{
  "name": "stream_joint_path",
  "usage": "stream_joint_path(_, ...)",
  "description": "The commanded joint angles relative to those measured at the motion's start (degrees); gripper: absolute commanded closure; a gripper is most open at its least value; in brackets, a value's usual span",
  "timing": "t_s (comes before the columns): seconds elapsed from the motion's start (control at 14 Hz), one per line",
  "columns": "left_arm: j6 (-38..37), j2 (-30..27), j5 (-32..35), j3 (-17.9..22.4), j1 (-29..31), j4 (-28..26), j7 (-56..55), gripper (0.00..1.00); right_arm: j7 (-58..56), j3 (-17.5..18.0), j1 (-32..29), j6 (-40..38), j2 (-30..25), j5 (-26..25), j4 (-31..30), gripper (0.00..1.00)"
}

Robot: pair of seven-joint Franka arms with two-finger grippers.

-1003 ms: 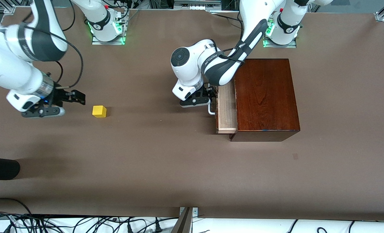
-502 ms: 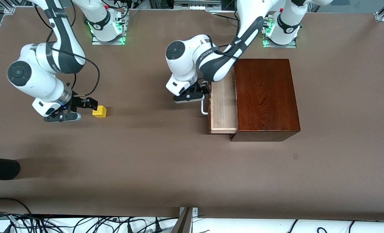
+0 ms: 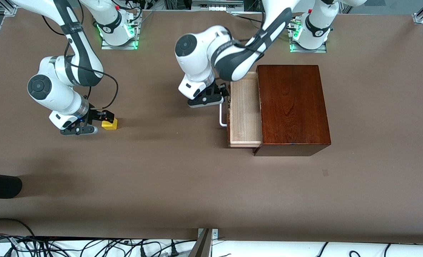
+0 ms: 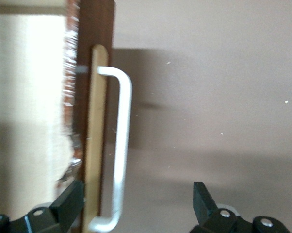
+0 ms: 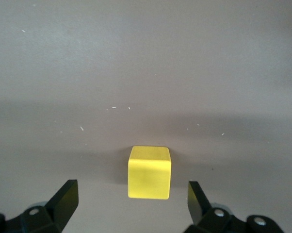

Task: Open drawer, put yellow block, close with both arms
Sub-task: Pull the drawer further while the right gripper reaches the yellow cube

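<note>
In the front view, the dark reddish-brown glossy wooden box [image 3: 292,109] sits on the brown table [image 3: 183,185] toward the left arm's end. Its drawer [image 3: 244,114], a pale light-wood tray, stands partly pulled out toward the right arm's end, with the white bar handle [image 3: 222,116] on its front. The left gripper [image 3: 221,97] is at the end of the handle that lies farther from the camera; the arm and its black hand cover that end of the handle and the drawer corner beside it, and the fingers can be seen here. The small bright yellow cube [image 3: 110,123] lies on the table toward the right arm's end, well apart from the box. The right gripper [image 3: 102,117] is still above the cube and hides part of its top.

In the left wrist view, the two black fingers [image 4: 68,208] stand spread wide, one on the drawer front beside the handle [image 4: 121,150], the other well clear over bare table. The handle runs between them untouched; its lower bend shows in full just above the picture's bottom edge.

In the right wrist view, the right gripper's [image 5: 131,204] fingers [image 5: 66,199] are spread wide with the cube [image 5: 149,172] below them, clear gaps on both sides. Only the fingertips show.
</note>
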Motion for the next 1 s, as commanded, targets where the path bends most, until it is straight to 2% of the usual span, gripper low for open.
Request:
stream_joint_path(0.0, -5.97, -4.02, -4.42, 0.55, 2.19, 2.61, 3.96, 0.00, -0.58, -0.08, -0.83, 4.94, 0.46, 0.84, -2.98, 0.00)
stream_joint_path(0.29, -13.87, -11.84, -9.61, 0.20, 12.29, 2.61, 17.73, 0.00, -0.75, -0.17, -0.92, 9.94, 2.05, 0.67, -5.18, 0.00)
stream_joint_path(0.5, -20.19, -16.24, -10.41, 0.20, 20.02, 2.43, 28.10, 0.00, -0.84, -0.52, -0.92, 14.08, 3.89, 0.67, -6.77, 0.00)
stream_joint_path(0.93, -24.78, -22.84, -11.81, 0.20, 33.74, -0.63, 48.42, 0.00, -0.75, -0.52, -0.92, 20.06, 6.09, 0.76, -10.02, 0.00)
